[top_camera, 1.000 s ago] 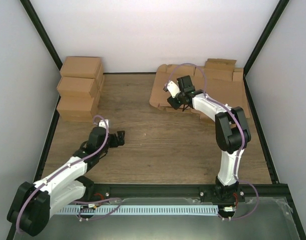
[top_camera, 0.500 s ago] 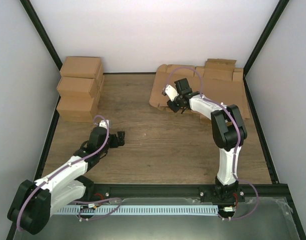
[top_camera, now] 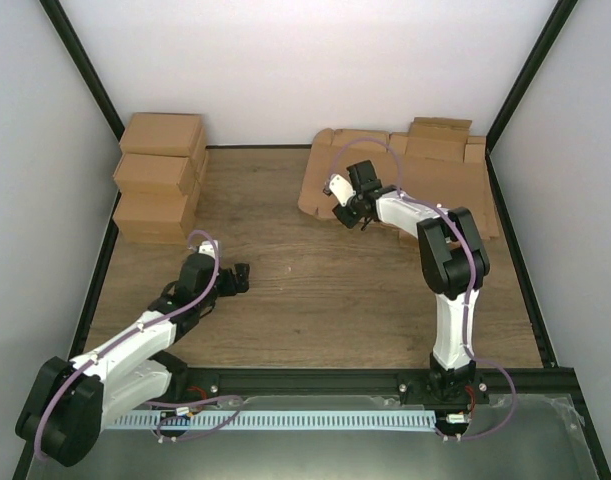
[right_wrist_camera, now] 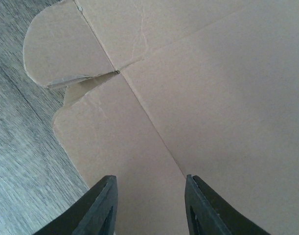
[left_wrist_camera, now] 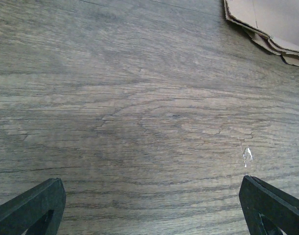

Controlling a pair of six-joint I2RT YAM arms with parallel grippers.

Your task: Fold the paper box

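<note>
The paper box [right_wrist_camera: 213, 98] lies flat on a cardboard pile [top_camera: 455, 185], far right on the table [top_camera: 315, 290]. The right gripper [top_camera: 345, 214] hangs over it, fingers partly apart, pinching nothing. The left gripper [top_camera: 240, 277], near left, is spread wide.

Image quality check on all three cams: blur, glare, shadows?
Top external: even, diffuse light, soft shadows under the arms, no glare. Left wrist: wood table sharp, fingertips near-black in the bottom corners. Right wrist: top cardboard sheet crisp with its creases clear, table strip at left soft and streaky.
</note>
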